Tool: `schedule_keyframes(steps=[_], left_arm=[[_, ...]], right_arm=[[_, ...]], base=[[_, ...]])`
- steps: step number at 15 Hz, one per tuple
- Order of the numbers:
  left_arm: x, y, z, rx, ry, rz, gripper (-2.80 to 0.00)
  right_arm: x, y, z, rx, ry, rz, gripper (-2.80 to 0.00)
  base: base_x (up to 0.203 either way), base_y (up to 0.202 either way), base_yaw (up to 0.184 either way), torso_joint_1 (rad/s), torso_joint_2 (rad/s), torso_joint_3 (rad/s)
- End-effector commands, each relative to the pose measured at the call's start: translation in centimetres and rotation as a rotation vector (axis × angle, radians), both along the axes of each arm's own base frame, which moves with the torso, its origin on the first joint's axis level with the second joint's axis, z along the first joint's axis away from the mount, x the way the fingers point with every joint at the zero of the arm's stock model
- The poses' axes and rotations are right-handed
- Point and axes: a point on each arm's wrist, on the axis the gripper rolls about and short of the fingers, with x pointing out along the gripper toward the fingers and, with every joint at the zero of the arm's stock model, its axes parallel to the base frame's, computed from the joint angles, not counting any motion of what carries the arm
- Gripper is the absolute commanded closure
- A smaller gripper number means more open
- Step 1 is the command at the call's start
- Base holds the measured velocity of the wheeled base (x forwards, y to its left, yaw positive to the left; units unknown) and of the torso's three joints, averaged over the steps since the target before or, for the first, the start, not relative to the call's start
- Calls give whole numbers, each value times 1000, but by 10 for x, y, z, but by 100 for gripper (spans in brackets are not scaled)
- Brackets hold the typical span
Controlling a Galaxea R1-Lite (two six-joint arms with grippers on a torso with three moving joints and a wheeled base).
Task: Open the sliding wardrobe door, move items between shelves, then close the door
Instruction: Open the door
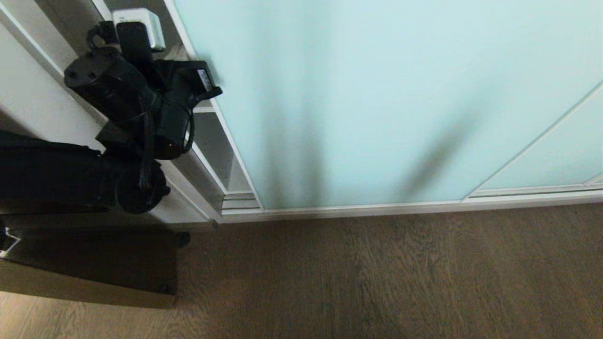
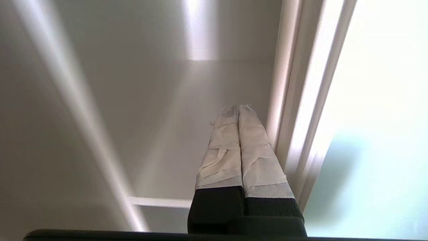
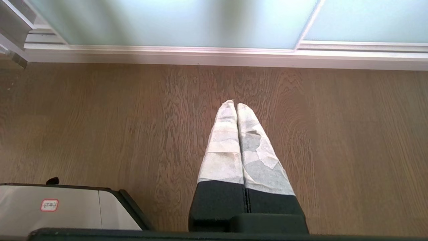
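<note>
Three stages in task: open door, move items, close door; judged to be in the first or the last, cannot tell which.
Door: the sliding wardrobe door [image 1: 386,103], a tall panel of frosted pale aqua glass in a slim silvery-white frame, covers most of the wardrobe front in the head view; only a narrow gap shows at its left edge.
Gap: inside it a bare white compartment with plain matte white shelves [image 2: 160,202]; one thin front edge is visible in the left wrist view.
Items: no houndstooth cushion in any view; whether it has been shifted between shelves cannot be told.
Left claw [image 2: 238,107]: tape-wrapped fingers pressed together, pinching nothing; it sits within the gap, just beside the door's frame edge, contact not certain.
Left arm: raised at the upper left of the head view, wrist level with the door's left edge.
Right claw [image 3: 235,105]: fingers pressed together, empty, hanging parked over the brown wood-grain floor [image 3: 100,127], well apart from the door.
Second panel: another aqua glass door [image 1: 556,155] lies to the right, overlapped behind the first.
Left to do (judgement): at least sliding the door along its silvery bottom track [image 1: 377,209]; the item transfer cannot be confirmed as done.
</note>
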Motion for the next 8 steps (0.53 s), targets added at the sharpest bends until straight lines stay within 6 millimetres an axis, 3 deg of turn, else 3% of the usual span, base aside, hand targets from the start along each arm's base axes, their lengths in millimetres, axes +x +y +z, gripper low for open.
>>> schedule_keyframes(steps=[1,3,8], left_arm=[[9,-19,-17,10,19,-31,0],[19,-35,-28,18,19,-58,0],[26,-101,-65,33,4,-182,0]], right_arm=[[0,0,0,0,-1,2,0],[0,0,0,0,-1,2,0],[0,0,0,0,-1,2,0]], base=[[0,0,0,0,0,0],[0,0,0,0,0,0],[0,0,0,0,0,0]])
